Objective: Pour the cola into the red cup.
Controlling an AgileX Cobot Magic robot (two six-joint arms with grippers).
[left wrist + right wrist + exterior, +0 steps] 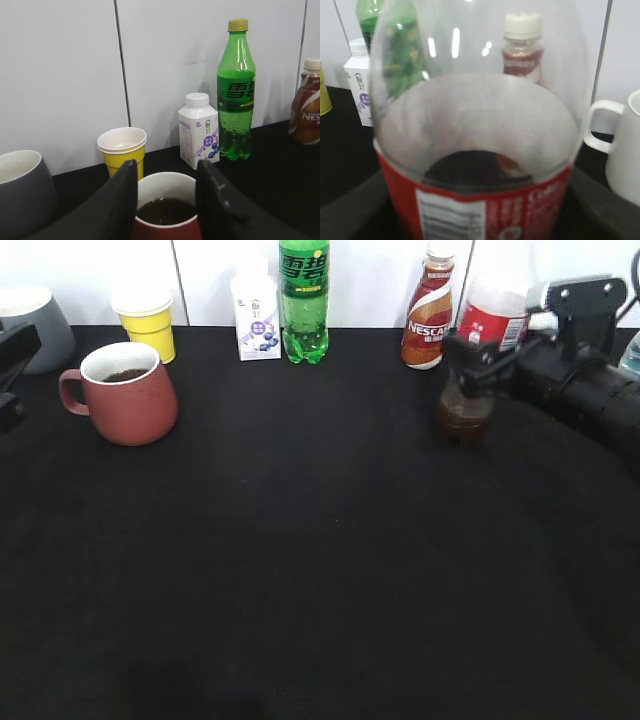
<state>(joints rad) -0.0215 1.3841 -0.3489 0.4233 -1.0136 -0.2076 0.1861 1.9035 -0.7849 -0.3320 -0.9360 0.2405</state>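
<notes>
Brick-red and holding dark liquid, the red cup (128,392) stands at far left while the open right gripper (478,360) surrounds the upright cola bottle (478,360) at right. Left wrist view: the left gripper (166,200) is held clear of the cup, not steadying it. Right wrist view: cola low, bottle standing between the open jaws.

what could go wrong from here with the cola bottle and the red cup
1. The right gripper is open around the cola bottle with no cap visible; any tilt or knock could spill the remaining cola.
2. The Nescafe bottle stands close beside it and could be bumped by the gripper.
3. The left gripper is held near the red cup, which holds dark liquid; a careless move might slosh it.
</notes>
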